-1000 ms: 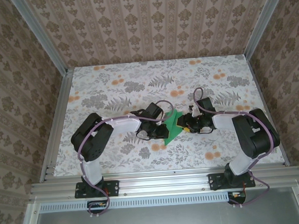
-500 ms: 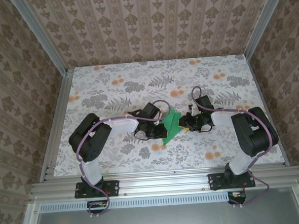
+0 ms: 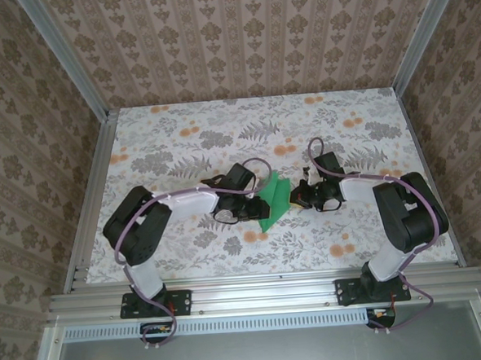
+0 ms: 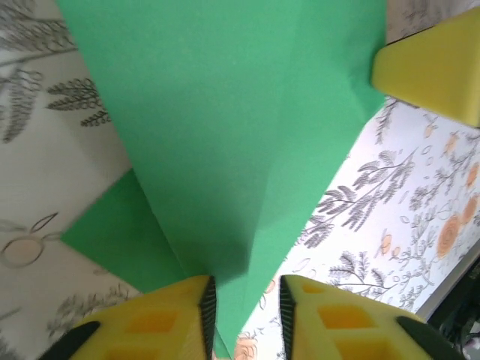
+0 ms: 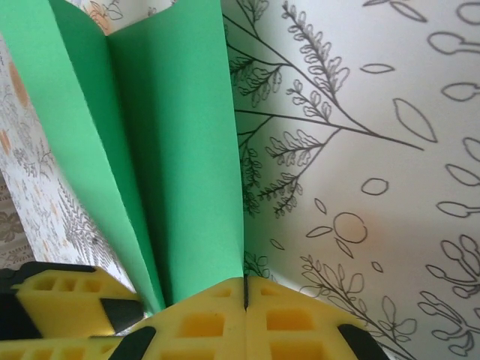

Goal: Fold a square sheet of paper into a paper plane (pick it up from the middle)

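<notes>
You find the paper [image 3: 274, 201] near the middle of the desk [image 3: 180, 126], a little toward the near edge, with its tip pointing at that edge. Your left claw [image 3: 257, 207] sits just left of it and your right claw [image 3: 297, 197] just right, so the paper stands between the two. From the left wrist, the paper [image 4: 225, 135] runs down into the gap between the left claw [image 4: 244, 315] fingers, and the right claw's finger [image 4: 435, 67] sits at its far right corner. From the right wrist, the right claw [image 5: 244, 289] pinches the paper [image 5: 180, 150] at its edge, with bare desk [image 5: 360, 150] to the right. The arm bases [image 3: 146, 304] lie along the near edge, well apart.
</notes>
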`<state>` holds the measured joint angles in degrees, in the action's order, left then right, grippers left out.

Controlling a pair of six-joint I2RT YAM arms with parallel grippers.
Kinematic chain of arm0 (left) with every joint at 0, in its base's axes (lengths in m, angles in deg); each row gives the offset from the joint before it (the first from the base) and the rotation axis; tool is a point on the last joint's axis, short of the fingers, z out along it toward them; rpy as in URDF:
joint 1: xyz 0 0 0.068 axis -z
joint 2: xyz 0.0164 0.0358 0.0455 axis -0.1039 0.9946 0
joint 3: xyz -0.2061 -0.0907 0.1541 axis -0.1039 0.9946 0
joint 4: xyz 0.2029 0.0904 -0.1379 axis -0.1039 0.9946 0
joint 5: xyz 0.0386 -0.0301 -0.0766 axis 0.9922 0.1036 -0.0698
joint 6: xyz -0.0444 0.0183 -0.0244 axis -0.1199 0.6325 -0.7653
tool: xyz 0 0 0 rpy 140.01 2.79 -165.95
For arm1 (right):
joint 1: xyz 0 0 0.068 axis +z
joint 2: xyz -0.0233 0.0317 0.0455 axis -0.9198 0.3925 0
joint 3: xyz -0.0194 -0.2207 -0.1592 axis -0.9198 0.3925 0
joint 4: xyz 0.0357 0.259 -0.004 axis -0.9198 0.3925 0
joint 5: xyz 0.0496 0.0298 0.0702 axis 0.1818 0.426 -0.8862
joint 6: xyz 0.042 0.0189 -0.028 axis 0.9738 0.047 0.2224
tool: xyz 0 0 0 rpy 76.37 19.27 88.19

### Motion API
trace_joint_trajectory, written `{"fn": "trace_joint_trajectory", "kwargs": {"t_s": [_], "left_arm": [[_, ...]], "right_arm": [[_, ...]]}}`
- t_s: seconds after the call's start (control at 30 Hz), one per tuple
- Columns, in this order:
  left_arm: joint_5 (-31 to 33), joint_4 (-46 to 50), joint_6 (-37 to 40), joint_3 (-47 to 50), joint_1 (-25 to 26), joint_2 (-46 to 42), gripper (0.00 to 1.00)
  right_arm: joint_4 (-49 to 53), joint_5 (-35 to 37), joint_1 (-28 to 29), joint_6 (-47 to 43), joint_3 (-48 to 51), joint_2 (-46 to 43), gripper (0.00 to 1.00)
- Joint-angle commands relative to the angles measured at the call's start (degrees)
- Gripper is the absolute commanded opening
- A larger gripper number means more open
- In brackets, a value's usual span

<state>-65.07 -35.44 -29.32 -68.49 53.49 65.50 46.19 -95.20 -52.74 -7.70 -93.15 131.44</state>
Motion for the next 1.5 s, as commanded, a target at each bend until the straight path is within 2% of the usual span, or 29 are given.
{"fn": "trace_joint_trajectory", "kwargs": {"t_s": [0.0,0.17,0.27,0.4,0.63,1.0,1.47], "left_arm": [[5.8,4.5,3.3,0.3,0.2,-5.5,0.35],[19.3,13.4,9.1,-2.1,6.0,-9.3,0.45],[25.9,16.9,11.5,-3.7,10.3,-9.0,0.46],[34.8,20.1,13.3,-5.5,14.6,-7.1,0.49],[45.6,24.0,16.8,-11.9,20.2,-0.1,0.55],[51.5,27.3,17.2,-16.8,21.6,7.5,0.59],[53.4,27.0,15.0,-18.3,23.7,12.1,0.57]], "right_arm": [[-0.7,-2.7,0.3,1.8,-1.4,-1.0,0.03],[-3.6,-4.6,0.3,5.0,-0.5,-2.0,0.03],[-5.2,-5.3,0.3,7.0,0.0,-3.0,0.03],[-4.8,-5.8,0.4,8.2,-0.3,-4.4,0.04],[-3.8,-5.9,0.8,9.0,-1.1,-5.1,0.04],[-3.0,-5.9,1.3,9.4,-1.6,-6.4,0.05],[-2.5,-6.0,1.5,10.3,-2.6,-6.5,0.06]]}}
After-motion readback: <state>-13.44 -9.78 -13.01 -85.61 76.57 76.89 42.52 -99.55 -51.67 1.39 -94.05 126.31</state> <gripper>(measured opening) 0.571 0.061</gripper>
